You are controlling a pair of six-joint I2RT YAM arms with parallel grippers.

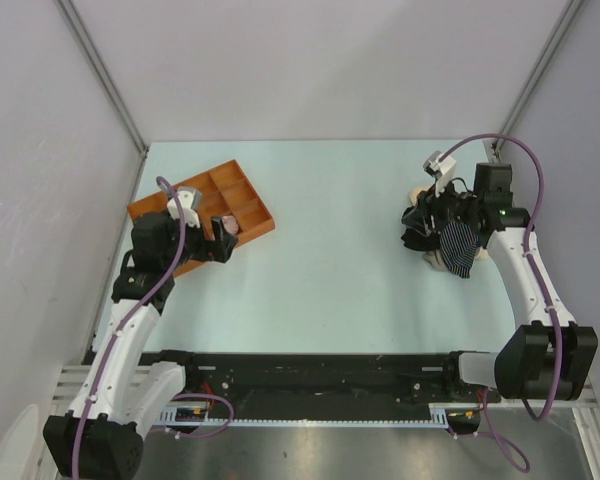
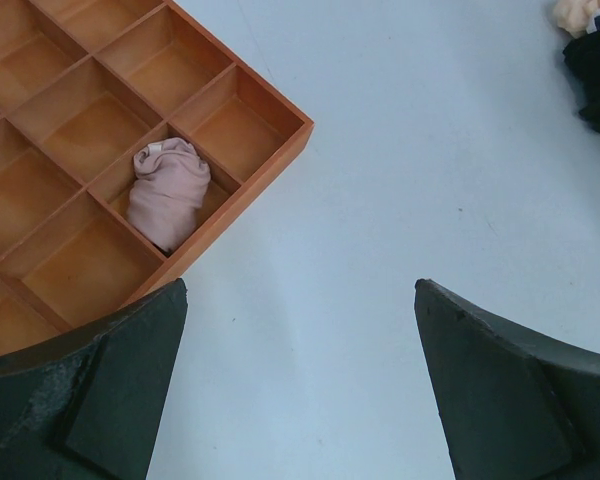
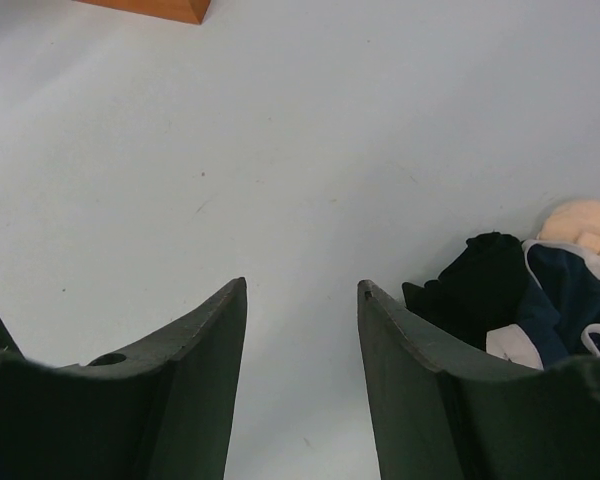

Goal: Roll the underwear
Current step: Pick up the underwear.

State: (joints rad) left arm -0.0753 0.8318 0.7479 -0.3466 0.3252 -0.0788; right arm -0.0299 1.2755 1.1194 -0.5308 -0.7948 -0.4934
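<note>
Parted jaws frame pale table (image 3: 310,150); underwear pile (image 3: 540,300) lies beside the right jaw.

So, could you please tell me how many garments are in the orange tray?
1: rolled pale pink underwear in an edge compartment of the orange tray, second from its corner. The left arm may hide others.

The compartmented tray (image 2: 235,208) at upper left is orange, and the rolled underwear (image 2: 167,192) inside it is dusty pink. The worktop (image 2: 430,150) is pale blue-green. At right of the overhead view, the navy garment (image 1: 460,250) has thin white stripes, beside a black garment (image 3: 480,290) and a peach-cream garment (image 3: 585,222).
</note>
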